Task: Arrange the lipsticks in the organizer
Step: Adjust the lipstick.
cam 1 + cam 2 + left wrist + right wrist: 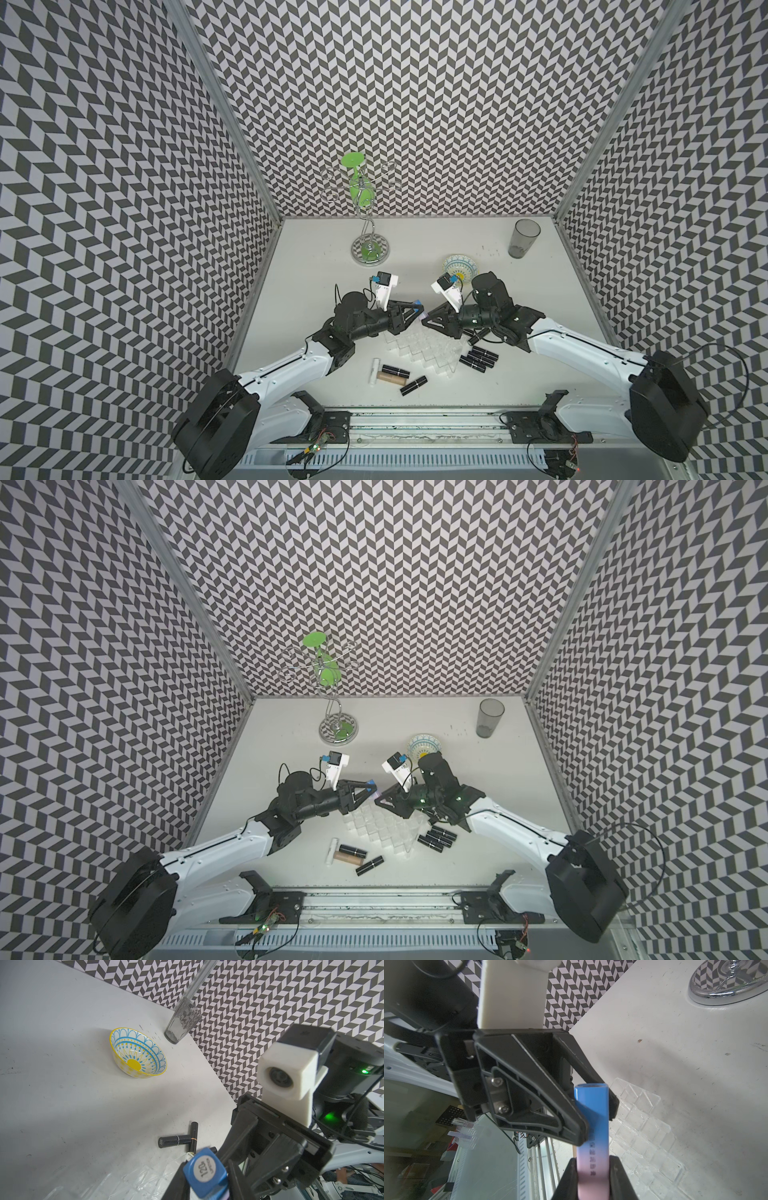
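While the right gripper [592, 1180] clamps the pink end of the blue-pink lipstick [592, 1101], the left gripper [417, 307] seems clenched on its blue end. The tube hangs close by the organizer [424, 349], just below centre frame in both top views.

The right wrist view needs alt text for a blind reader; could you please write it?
A blue-pink gradient lipstick is gripped at both ends: pink end in the jaws of the right gripper, blue end in those of the left gripper. An empty clear acrylic organizer sits behind it.
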